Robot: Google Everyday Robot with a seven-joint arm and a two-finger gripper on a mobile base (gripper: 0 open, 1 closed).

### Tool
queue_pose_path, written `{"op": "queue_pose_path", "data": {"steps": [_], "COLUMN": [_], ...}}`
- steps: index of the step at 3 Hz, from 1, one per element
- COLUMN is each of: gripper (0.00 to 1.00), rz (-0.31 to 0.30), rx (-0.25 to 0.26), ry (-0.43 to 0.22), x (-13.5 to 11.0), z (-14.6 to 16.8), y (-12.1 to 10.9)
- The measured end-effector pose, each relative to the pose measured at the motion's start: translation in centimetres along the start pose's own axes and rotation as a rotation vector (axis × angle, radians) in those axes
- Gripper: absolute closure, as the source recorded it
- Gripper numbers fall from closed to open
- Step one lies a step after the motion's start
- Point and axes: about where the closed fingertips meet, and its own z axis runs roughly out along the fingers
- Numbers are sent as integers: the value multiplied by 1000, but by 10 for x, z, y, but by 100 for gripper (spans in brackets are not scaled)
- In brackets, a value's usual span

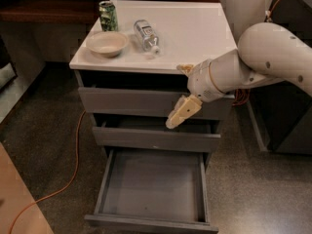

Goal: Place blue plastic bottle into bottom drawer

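The blue plastic bottle (pixel 146 35) lies on its side on the white table (pixel 195 28), cap toward the near edge, just right of a cream bowl (pixel 107 44); a green patterned can (pixel 107 15) stands upright behind the bowl at the far left corner. The bottom drawer (pixel 153 184) is pulled fully out toward the near side, its grey inside exposed. The gripper (pixel 175 96) hangs in front of the two upper drawers, right of centre and below the table's near edge, well apart from the bottle, jaws spread wide and holding nothing.
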Motion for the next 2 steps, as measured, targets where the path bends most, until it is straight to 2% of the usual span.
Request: {"op": "queue_pose_path", "data": {"steps": [1,2], "gripper": [0,0], "rz": [0,46], "rx": [0,-11], "ry": [0,-31], "x": [0,-8], "z": [0,0], "y": [0,-9]}}
